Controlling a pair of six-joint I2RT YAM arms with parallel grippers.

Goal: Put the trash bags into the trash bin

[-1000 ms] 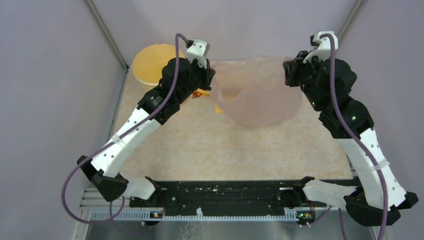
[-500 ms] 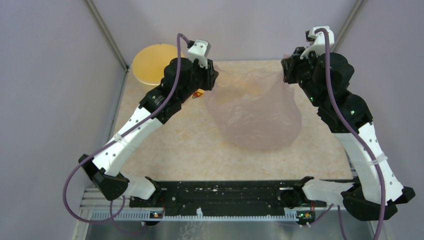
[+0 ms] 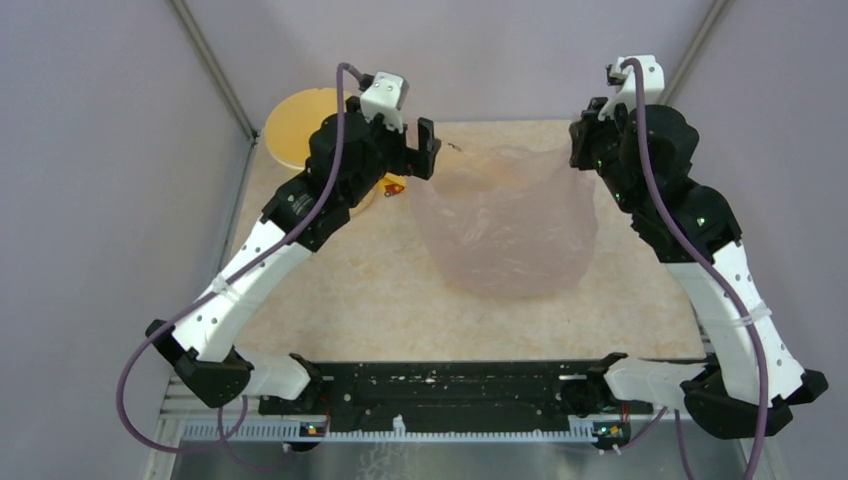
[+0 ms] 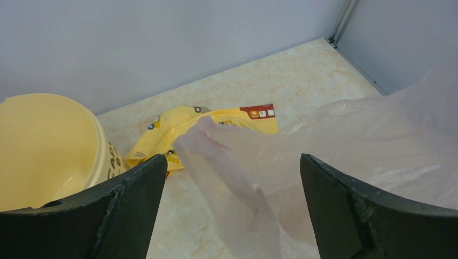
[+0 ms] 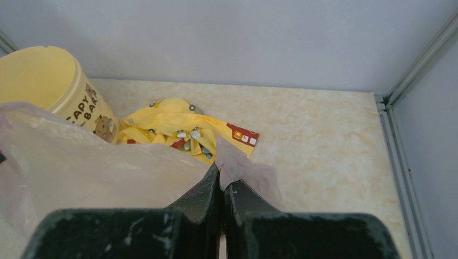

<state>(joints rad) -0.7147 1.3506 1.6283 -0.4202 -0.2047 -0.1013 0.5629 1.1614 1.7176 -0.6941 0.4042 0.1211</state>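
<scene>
- Fingers, left side: how do they stand?
- The left fingers point(image 4: 135, 189) are spread wide and grasp nothing. In the left wrist view a loose edge of the trash bag point(image 4: 378, 140) shows in the gap between them, and I see no contact with either one.
- Right side?
- The right fingers point(image 5: 208, 189) are clenched tight, pinching a fold at the top edge of the bag point(image 5: 108, 172). A small tuft of pink film sticks up past the tips.
- Where's the bag overall?
- Top view: the trash bag point(image 3: 510, 230) hangs from the right fingers point(image 3: 578, 150) and sags leftward towards the left fingers point(image 3: 428, 148). Its lower part hangs in the air above the worktop point(image 3: 370, 290). It is outside the trash bin.
- Bin?
- The trash bin point(image 3: 295, 130) stands upright in the far left corner, left of the bag and apart from it. Its mouth is partly hidden by the left arm.
- Anything between them?
- A crumpled yellow wrapper point(image 5: 173, 127) lies on the worktop just beside the bin point(image 5: 81, 102), partly behind the bag's film.
- Any writing?
- On the bin's side, brown letters read "APY" over "BAR", cut off at both ends, with a small brown figure below. The wrapper point(image 4: 183, 124) carries a red strip with little square icons; that text is too small to read. In the left wrist view the bin's point(image 4: 48, 140) print is only a sliver and can't be read.
</scene>
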